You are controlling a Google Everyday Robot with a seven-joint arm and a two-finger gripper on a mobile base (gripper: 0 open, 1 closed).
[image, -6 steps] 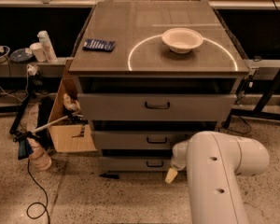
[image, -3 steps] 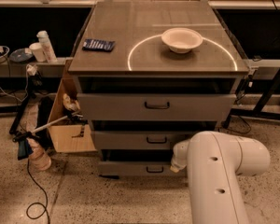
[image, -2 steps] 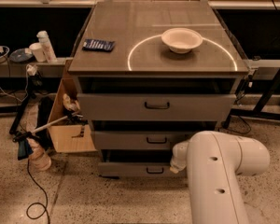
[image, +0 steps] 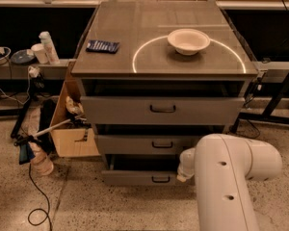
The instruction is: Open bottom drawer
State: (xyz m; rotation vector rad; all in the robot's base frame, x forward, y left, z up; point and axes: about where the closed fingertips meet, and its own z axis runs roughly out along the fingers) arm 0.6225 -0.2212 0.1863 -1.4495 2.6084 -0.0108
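The bottom drawer (image: 135,178) is the lowest, narrowest grey front of the cabinet, with a small black loop handle (image: 160,179) at its centre. It stands a little out from the cabinet, with a dark gap above it. My gripper (image: 183,170) sits at the right end of this drawer front, just right of the handle. My thick white arm (image: 226,177) rises from the bottom right and hides most of the gripper.
The mid-sized drawer (image: 154,144) and the tall top drawer (image: 161,110) sit above. A white bowl (image: 188,40) and a blue packet (image: 102,46) lie on the cabinet top. A cardboard box (image: 72,134), cables and bottles (image: 47,47) crowd the left floor.
The bottom drawer front has slid out toward the camera. My gripper shifted slightly sideways at the drawer front's right end, now largely behind the arm.
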